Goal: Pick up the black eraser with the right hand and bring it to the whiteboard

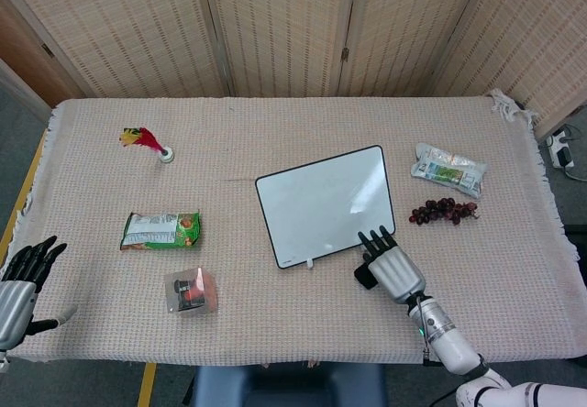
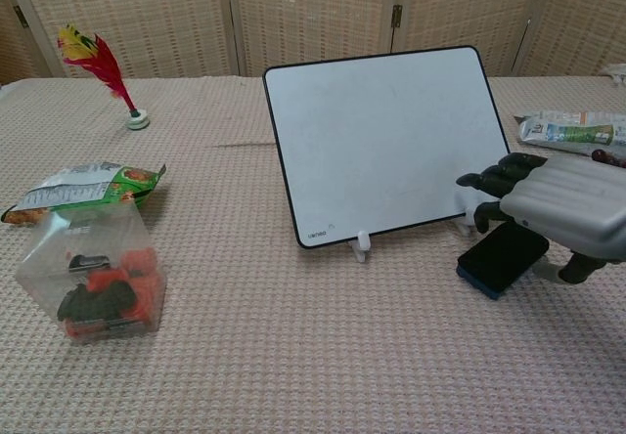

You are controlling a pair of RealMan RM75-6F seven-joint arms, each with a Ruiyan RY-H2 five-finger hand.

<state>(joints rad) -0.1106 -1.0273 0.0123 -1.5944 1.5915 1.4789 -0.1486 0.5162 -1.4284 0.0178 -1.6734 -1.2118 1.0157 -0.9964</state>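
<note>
The whiteboard [image 1: 321, 205] leans on its small stand in the middle of the table, also in the chest view as the whiteboard [image 2: 381, 141]. My right hand [image 1: 392, 265] is palm down just in front of its lower right corner, fingers stretched toward the board. The black eraser [image 2: 502, 257] lies slanted under that hand [image 2: 562, 209], its blue edge near the cloth. In the head view only a dark end of the eraser [image 1: 365, 277] pokes out at the hand's left side. Whether the thumb clamps it is hidden. My left hand [image 1: 23, 283] hovers open above the table's near left corner.
A clear box of red and black items [image 1: 191, 291] and a green snack bag [image 1: 160, 230] lie at front left. A feathered shuttlecock [image 1: 145, 140] stands at far left. A packet [image 1: 448, 170] and dark grapes [image 1: 442, 211] lie right of the board.
</note>
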